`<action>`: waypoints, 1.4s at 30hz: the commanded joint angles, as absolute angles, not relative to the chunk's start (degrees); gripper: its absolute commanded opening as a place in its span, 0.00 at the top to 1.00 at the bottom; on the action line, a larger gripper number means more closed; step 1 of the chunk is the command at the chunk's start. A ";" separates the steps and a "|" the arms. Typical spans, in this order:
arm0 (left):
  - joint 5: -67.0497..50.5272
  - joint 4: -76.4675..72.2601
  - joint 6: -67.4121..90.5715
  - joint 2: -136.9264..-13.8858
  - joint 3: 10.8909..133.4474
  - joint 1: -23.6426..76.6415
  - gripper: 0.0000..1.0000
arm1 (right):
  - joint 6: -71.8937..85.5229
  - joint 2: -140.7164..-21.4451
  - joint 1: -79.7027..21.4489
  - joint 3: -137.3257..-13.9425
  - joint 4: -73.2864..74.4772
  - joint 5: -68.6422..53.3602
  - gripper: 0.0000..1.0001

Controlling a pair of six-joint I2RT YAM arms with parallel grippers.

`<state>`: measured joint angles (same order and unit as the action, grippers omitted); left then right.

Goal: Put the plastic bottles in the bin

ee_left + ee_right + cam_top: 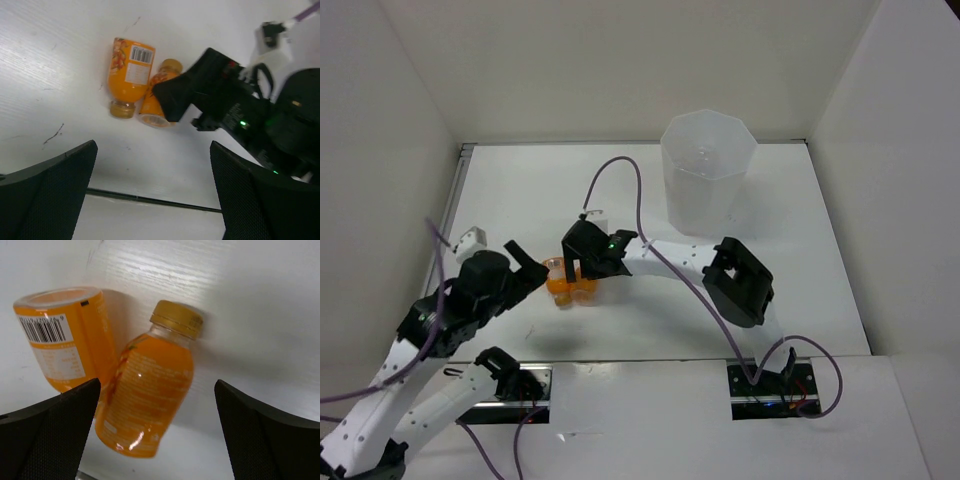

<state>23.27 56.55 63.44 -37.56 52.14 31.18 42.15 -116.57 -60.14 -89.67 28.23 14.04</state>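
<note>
Two stubby orange bottles lie side by side on the white table (650, 310). In the right wrist view, one with a gold cap (147, 395) lies between my open fingers, and the other (65, 345) shows its barcode label on the left. My right gripper (576, 268) is open, low over them, holding nothing. My left gripper (532, 268) is open and empty just left of the bottles. In the left wrist view the barcode bottle (129, 75) and its neighbour (156, 102) lie ahead, the latter partly hidden by the right gripper (175, 102). The bin (708, 170) stands at the back right. No clear bottles are in view.
White walls enclose the table on the left, back and right. The right arm's forearm (680, 262) stretches across the middle, with a purple cable (620, 165) looping above it. The table's front seam (150, 199) runs below the left gripper.
</note>
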 commanded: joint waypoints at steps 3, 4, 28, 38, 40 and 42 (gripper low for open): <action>23.20 55.99 69.79 -32.61 51.51 30.94 0.00 | 44.74 -120.06 -60.91 -94.58 27.07 16.70 0.00; 22.68 55.29 69.79 -32.61 50.63 30.94 0.00 | 45.43 -120.84 -60.91 -94.57 26.29 16.70 0.00; 27.59 43.25 70.06 -66.68 46.31 28.56 0.00 | 40.79 -99.07 -57.14 -88.25 26.72 27.25 0.61; 25.14 30.51 61.27 -83.13 52.11 26.02 0.00 | 30.59 -82.62 -43.43 -95.62 26.72 29.27 0.62; 25.14 29.80 60.64 -86.04 52.82 26.02 0.00 | 28.75 -82.09 -40.53 -96.50 26.10 29.79 0.62; 24.61 28.74 59.59 -88.84 54.04 26.02 0.00 | 27.96 -82.09 -36.05 -99.04 25.58 29.79 0.62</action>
<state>24.86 31.88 62.24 -86.52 51.16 26.22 31.79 -81.95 -39.20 -96.01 26.98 27.90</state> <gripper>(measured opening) 1.001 0.706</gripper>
